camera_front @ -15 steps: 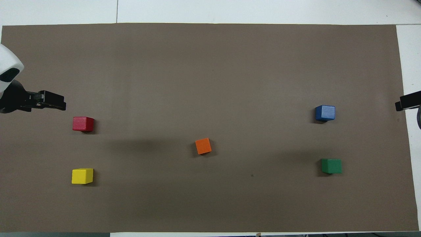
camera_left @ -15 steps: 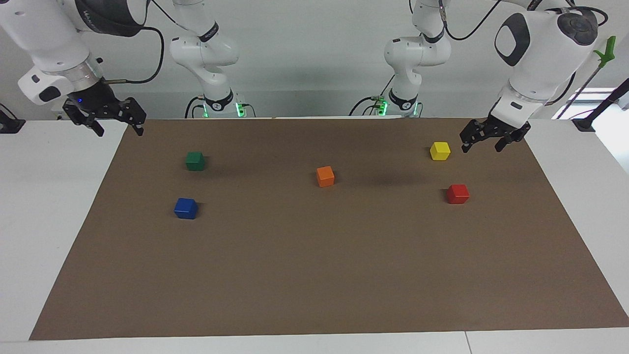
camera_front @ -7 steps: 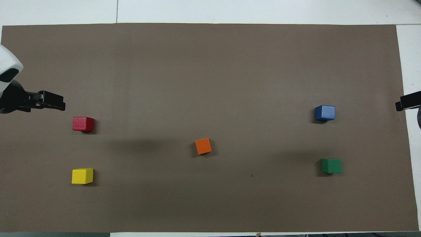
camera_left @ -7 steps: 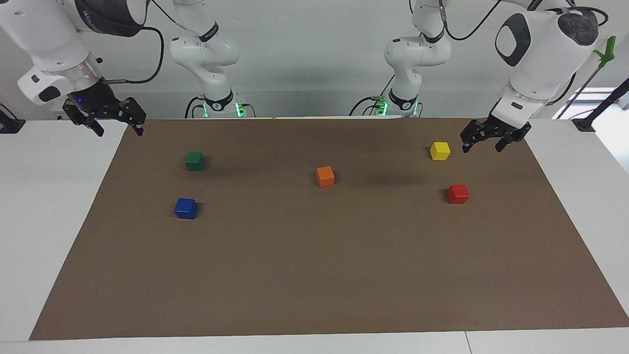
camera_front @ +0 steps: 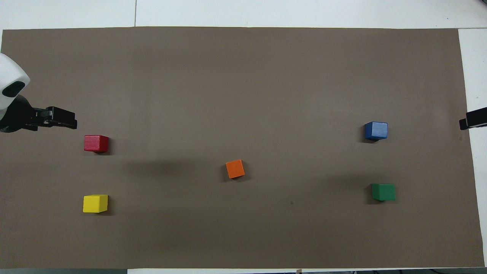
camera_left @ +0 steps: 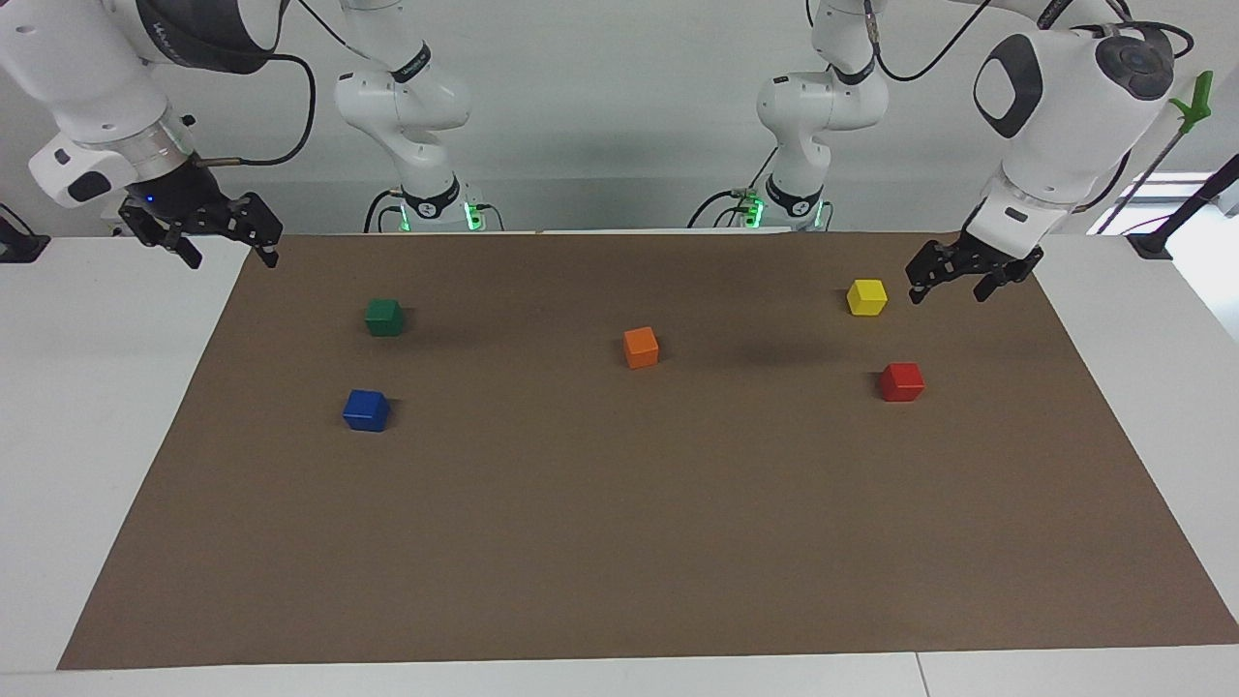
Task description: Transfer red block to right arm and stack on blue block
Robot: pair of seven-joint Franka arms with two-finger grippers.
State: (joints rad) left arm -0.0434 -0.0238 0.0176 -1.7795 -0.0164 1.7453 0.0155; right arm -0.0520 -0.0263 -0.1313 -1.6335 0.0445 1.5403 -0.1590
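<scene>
Toward the left arm's end of the brown mat [camera_left: 619,542] sits the red block [camera_left: 901,381], untouched, with the left gripper [camera_left: 958,283] raised over the mat edge beside the red block, jaws spread and empty, apparently poised to reach for it. Near the right arm's end lies the blue block [camera_left: 366,409], farther from the robots than the green block [camera_left: 383,317]. Waiting over the mat's corner, the right gripper [camera_left: 221,251] also hangs released, leaving the handover area around the orange block [camera_left: 640,347] free. Overhead, only its tip shows at the frame's edge.
</scene>
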